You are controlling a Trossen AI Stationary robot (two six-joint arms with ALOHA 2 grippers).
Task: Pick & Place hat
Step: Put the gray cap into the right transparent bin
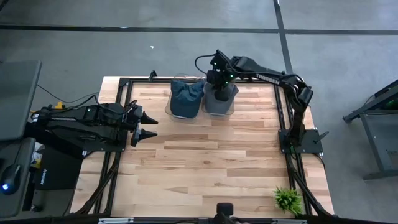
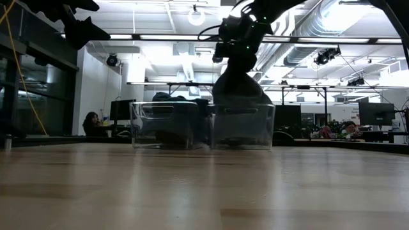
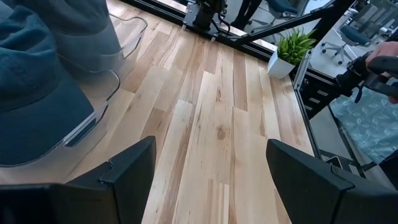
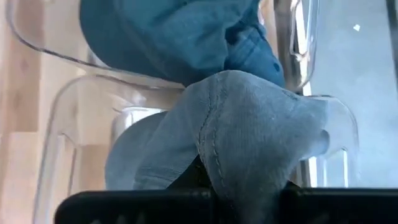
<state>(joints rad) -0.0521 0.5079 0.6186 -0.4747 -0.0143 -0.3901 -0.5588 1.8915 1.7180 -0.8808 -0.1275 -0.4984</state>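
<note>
A grey denim hat [image 1: 221,99] hangs at the right clear bin [image 2: 255,128] on the far side of the table, and my right gripper [image 1: 217,81] is shut on it from above. A blue hat [image 1: 186,99] lies in the left clear bin [image 2: 167,124] beside it; it also shows in the right wrist view [image 4: 186,31] and the left wrist view [image 3: 31,93]. My left gripper [image 1: 154,127] hovers open near the table's left edge, pointing toward the right and touching nothing. My right gripper holds a bunched fold of the grey hat's crown [image 4: 239,168] between its two fingers, coming from above and pointing down. The cloth covers the fingertips. The hat hangs below the gripper [image 2: 239,86], its lower part reaching into the right clear bin.
A small potted plant [image 1: 288,199] stands at the table's near right corner. Bare wooden tabletop [image 1: 211,162] stretches between the bins and the near edge. A black frame [image 1: 283,106] runs around the table. People sit at desks in the room behind [image 2: 91,122].
</note>
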